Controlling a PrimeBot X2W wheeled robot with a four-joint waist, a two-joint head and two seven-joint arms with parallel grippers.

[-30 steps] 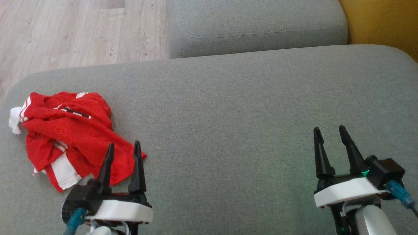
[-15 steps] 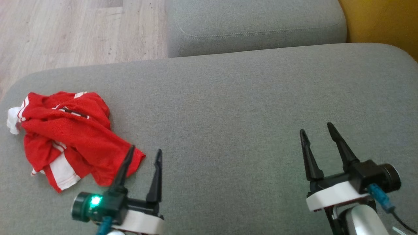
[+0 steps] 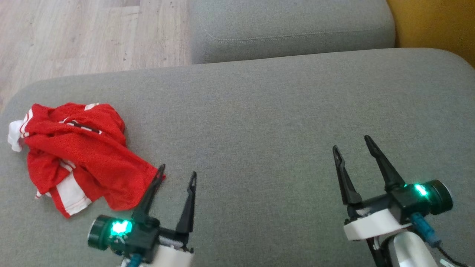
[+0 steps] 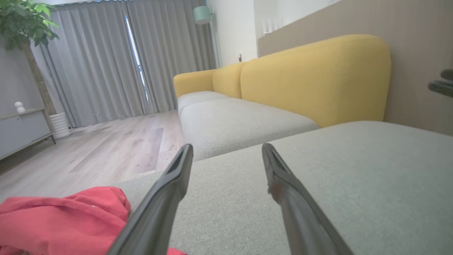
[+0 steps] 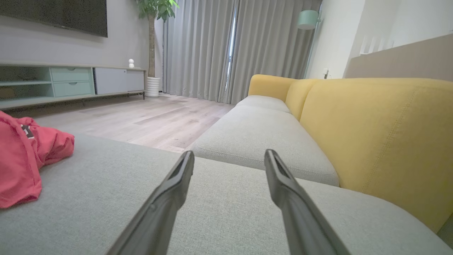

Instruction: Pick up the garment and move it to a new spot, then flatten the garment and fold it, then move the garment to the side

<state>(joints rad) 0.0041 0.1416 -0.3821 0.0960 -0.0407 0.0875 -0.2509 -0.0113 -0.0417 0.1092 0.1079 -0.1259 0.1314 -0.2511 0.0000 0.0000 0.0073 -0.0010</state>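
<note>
The garment (image 3: 78, 157), a red jersey with white trim, lies crumpled at the left end of the grey cushion (image 3: 259, 118). It shows as a red heap (image 4: 63, 219) in the left wrist view and at the left edge (image 5: 24, 159) of the right wrist view. My left gripper (image 3: 177, 173) stands open just right of the garment's near corner, nothing between its fingers (image 4: 170, 187). My right gripper (image 3: 353, 142) is open too, far to the right over bare cushion, its fingers (image 5: 283, 184) empty.
A second grey seat cushion (image 3: 289, 29) lies beyond, with a yellow sofa back (image 5: 371, 131) on the right. Wooden floor (image 3: 85, 37) runs past the cushion's far left edge. A low cabinet (image 5: 70, 81), a potted plant and curtains stand across the room.
My left gripper has shifted right, from over the garment's lower edge to just beside its corner, and rolled. My right gripper has moved slightly left and forward. The garment has stayed put.
</note>
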